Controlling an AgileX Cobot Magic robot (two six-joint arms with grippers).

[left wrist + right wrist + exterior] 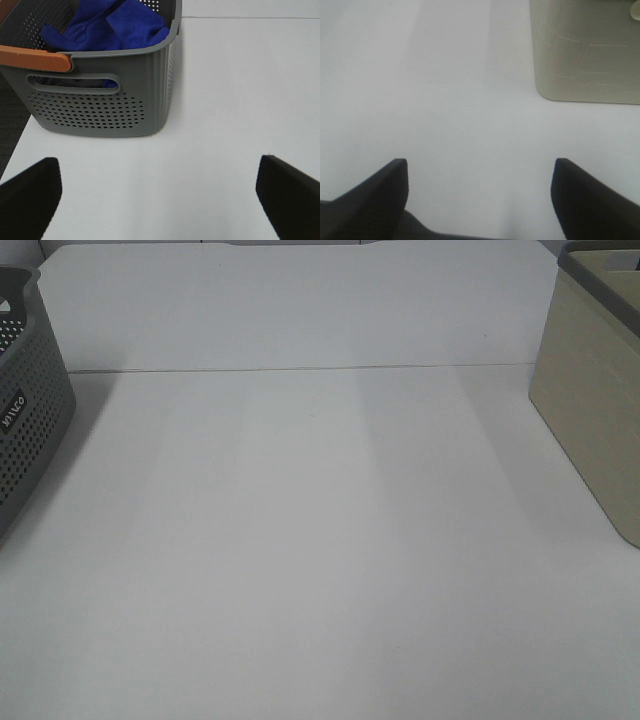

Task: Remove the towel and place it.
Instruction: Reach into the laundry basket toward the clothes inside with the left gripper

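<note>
Blue towel (107, 27), likely soft and light, bunched in grey basket (100, 107) ahead of wide-spread, empty left gripper (155, 160); pinch a raised fold. Right gripper (480, 162) likewise spread

We find the towel (110, 30) in the basket (30, 430), left on the surface (320, 560); a bin (590, 420) stands at the right.

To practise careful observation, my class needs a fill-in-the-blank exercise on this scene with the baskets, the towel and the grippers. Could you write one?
The towel lies crumpled inside the ___ basket.
That basket's handle is coloured ___.
The left gripper and the right gripper are both ___ and hold nothing.
In the high view, the beige container stands at the ___ edge.
Missing words: grey; orange; open; right.
</note>
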